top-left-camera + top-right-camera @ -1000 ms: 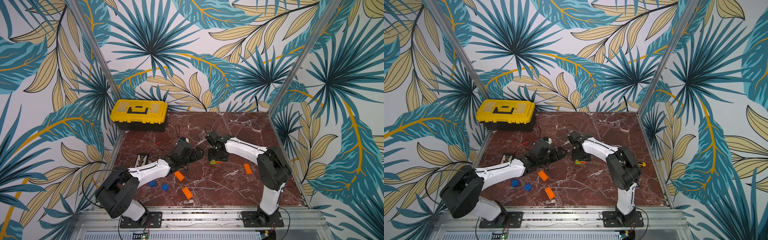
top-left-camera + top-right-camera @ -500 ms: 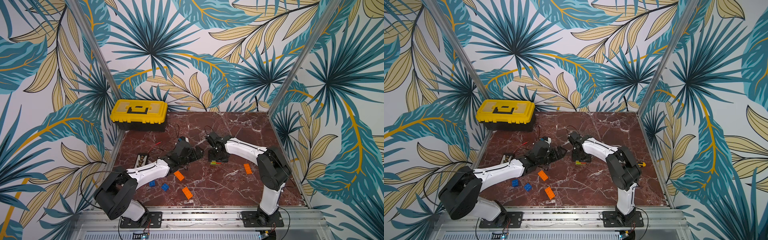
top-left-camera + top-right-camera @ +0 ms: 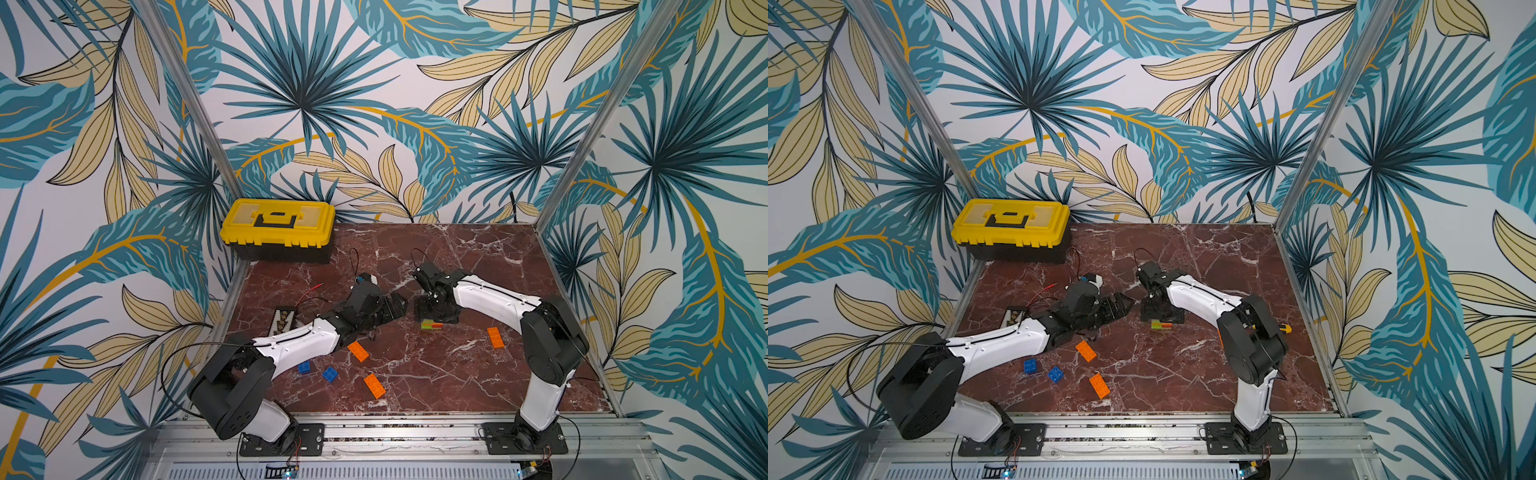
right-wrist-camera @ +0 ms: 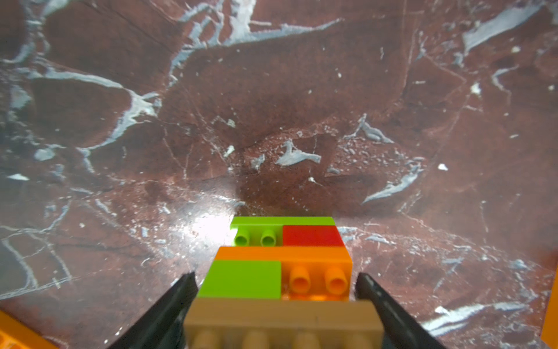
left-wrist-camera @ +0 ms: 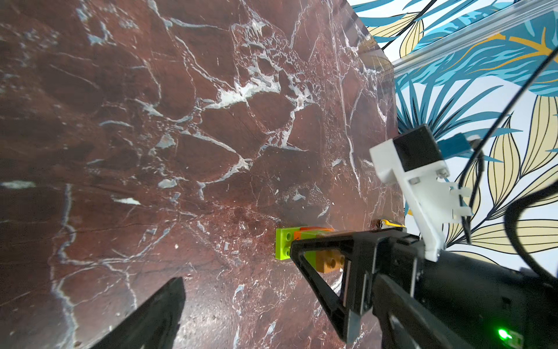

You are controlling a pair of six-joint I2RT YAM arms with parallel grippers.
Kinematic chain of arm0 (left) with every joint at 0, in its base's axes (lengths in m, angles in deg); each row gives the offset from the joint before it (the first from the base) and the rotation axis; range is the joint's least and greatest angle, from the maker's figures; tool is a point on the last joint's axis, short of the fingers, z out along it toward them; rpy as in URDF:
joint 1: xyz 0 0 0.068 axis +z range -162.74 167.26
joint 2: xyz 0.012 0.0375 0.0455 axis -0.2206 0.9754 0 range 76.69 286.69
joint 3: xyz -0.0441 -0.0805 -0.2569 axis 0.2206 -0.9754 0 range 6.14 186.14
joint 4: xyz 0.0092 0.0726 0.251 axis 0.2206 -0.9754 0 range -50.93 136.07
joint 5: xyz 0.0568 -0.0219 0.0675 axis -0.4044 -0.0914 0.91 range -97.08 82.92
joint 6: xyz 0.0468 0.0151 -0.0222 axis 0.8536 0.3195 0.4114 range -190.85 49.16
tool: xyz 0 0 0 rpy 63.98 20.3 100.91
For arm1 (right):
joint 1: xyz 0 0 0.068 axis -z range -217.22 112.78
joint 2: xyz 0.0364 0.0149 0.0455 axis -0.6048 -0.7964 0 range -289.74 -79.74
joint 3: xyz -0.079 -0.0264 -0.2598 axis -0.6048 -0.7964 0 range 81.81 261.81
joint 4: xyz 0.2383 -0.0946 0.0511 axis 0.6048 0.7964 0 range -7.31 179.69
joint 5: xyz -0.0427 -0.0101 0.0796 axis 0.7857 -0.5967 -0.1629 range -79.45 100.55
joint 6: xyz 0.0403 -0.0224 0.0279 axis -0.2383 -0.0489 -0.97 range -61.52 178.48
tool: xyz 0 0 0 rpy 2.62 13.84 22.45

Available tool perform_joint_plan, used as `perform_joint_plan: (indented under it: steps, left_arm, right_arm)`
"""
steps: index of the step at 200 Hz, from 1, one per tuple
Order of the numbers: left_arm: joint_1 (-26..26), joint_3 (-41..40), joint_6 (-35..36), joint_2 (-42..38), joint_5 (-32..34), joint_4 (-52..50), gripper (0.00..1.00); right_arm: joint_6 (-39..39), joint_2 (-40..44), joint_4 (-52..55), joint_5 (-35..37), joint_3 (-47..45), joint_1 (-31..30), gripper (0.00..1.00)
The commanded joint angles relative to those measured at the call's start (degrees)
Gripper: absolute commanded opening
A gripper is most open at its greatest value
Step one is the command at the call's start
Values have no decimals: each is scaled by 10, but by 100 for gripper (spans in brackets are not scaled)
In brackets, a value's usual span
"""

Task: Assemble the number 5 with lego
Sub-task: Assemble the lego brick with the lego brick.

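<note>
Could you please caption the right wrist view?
Right gripper straddling a green, orange, red and tan brick cluster on the marble table.

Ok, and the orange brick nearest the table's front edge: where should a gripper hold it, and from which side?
Hold the orange brick by its two long sides, across its short width, coming straight down. It lies flat and oblong, slanted to the table edge, touching nothing, so I would turn the jaws to match.

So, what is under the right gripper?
The brick cluster of green, orange, red and tan rests on the table between the fingers of the right gripper. In both top views the gripper covers part of it.
</note>
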Motion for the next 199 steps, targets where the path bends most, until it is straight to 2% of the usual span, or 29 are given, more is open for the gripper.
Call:
perform_joint_plan:
  steps: [1,152,199]
  left_arm:
    - [2,-12,8,-9,1,1,100]
    - [2,-16,25,-49,19,-57,100]
    - [2,-22,20,-51,25,-51,100]
  right_arm:
    - [4,25,4,-12,-16,1,86]
    - [-23,170,-121,-58,-112,1,92]
    - [-21,233,-109,-31,-124,1,93]
